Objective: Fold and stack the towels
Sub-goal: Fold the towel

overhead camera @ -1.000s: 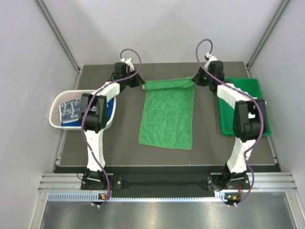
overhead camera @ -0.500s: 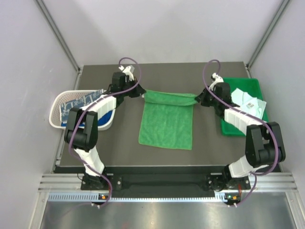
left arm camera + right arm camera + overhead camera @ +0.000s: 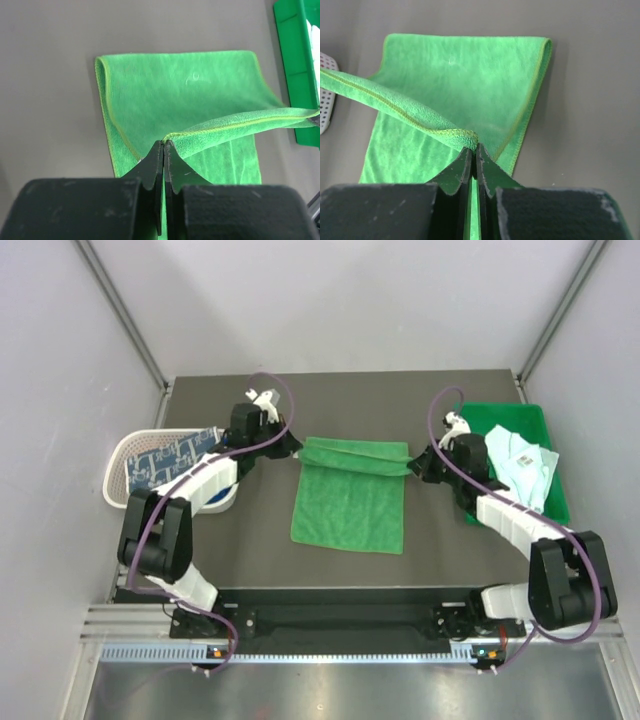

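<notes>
Basket (image 3: pixel 112 480) at the left edge is seen holding a printed towel (image 3: pixel 165 453). The far left corner of the green towel (image 3: pixel 350 510), spread on the middle of the table (image 3: pixel 250 540), is pinched in the tightly closed left gripper (image 3: pixel 296 448). The far right corner is pinched likewise in the right gripper (image 3: pixel 411 462). Since a second ago the lifted far edge has been carried nearer over the cloth. A pale mint towel (image 3: pixel 522 468), earlier hidden by the right arm, is shown in the green tray (image 3: pixel 560 508).
</notes>
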### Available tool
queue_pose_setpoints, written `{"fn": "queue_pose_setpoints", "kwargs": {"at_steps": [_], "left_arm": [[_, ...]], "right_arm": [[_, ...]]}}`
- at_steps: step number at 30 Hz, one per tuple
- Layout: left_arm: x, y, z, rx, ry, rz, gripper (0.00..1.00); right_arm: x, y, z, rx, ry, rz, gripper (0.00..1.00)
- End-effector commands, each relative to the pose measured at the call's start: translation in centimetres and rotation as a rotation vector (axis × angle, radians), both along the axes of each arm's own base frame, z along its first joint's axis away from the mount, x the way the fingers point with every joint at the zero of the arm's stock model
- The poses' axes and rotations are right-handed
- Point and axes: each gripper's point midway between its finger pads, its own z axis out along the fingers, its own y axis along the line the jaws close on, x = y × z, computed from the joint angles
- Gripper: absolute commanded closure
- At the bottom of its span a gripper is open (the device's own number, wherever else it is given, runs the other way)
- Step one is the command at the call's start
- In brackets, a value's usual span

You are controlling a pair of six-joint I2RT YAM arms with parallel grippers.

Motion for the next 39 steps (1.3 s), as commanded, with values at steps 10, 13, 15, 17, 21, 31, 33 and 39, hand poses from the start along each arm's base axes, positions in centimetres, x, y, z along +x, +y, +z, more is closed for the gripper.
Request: {"fn": "queue_pose_setpoints", "kwargs": {"at_steps": [10,13,15,17,21,31,33,39], "left_arm": [[-3.6,0.6,1.4,0.017,-0.008,0.01,1.0],[-4.5,0.6,1.1,0.025,-0.003,0.005,1.0],[-5.1,0.7,0.8,0.029,0.004,0.007,1.0],[-5.4,0.8,0.6,0.033,0.006,0.008,1.0],[-6.3,1.0,0.1,0.044,0.025,0.014,1.0],[-7.7,1.6,-0.3,0.065,0.032,0.014,1.0],[-8.1,1.7,-0.7,0.065,0.046,0.017,1.0],[-8.9,1.9,-1.2,0.06,0.056,0.015,1.0]], "right_arm": [[-3.1,2.0,-0.2,-0.012,-0.016,0.054,1.0],[-3.6,2.0,-0.6,-0.014,-0.01,0.053,1.0],[-3.7,2.0,-0.6,-0.013,-0.007,0.05,1.0],[-4.0,2.0,-0.5,-0.015,-0.007,0.047,1.0],[-4.5,1.8,-0.6,-0.02,-0.002,0.045,1.0],[-6.1,1.6,-1.2,-0.018,0.012,0.054,1.0],[-6.3,1.6,-1.2,-0.017,0.014,0.056,1.0],[-7.0,1.7,-1.4,-0.011,0.016,0.061,1.0]]}}
